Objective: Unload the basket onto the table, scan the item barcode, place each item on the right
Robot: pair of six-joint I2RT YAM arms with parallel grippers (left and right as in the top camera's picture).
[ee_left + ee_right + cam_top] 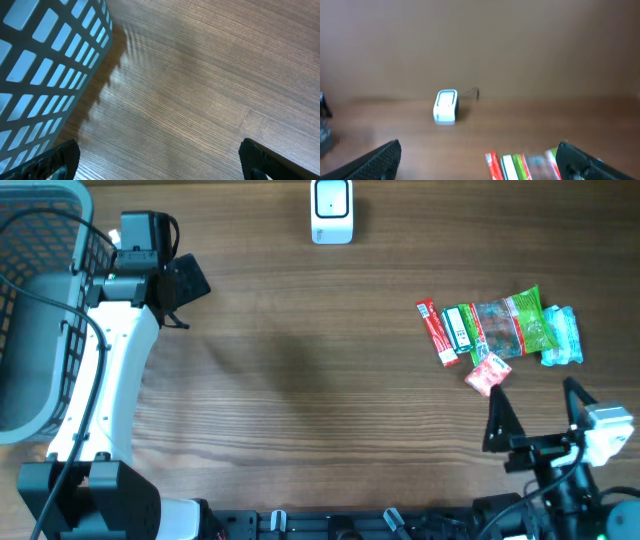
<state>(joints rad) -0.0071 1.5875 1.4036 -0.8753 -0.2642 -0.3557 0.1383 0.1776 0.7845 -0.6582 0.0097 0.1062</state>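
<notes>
The items are a small heap of snack packets on the right of the wooden table: a red stick (436,332), a green and white packet (461,328), a clear and green bag (510,322), a light blue packet (563,335) and a small pink packet (488,372). A white scanner (331,210) stands at the far middle edge. My right gripper (537,408) hovers open just in front of the heap, holding nothing. Its wrist view shows the scanner (445,106) ahead and the packets (520,167) between the open fingers. My left gripper (180,295) is open and empty at the far left.
A grey mesh basket (20,330) stands at the left edge, close beside the left arm; its wall (45,65) fills the left of the left wrist view. Bare wood (300,380) lies between the two arms.
</notes>
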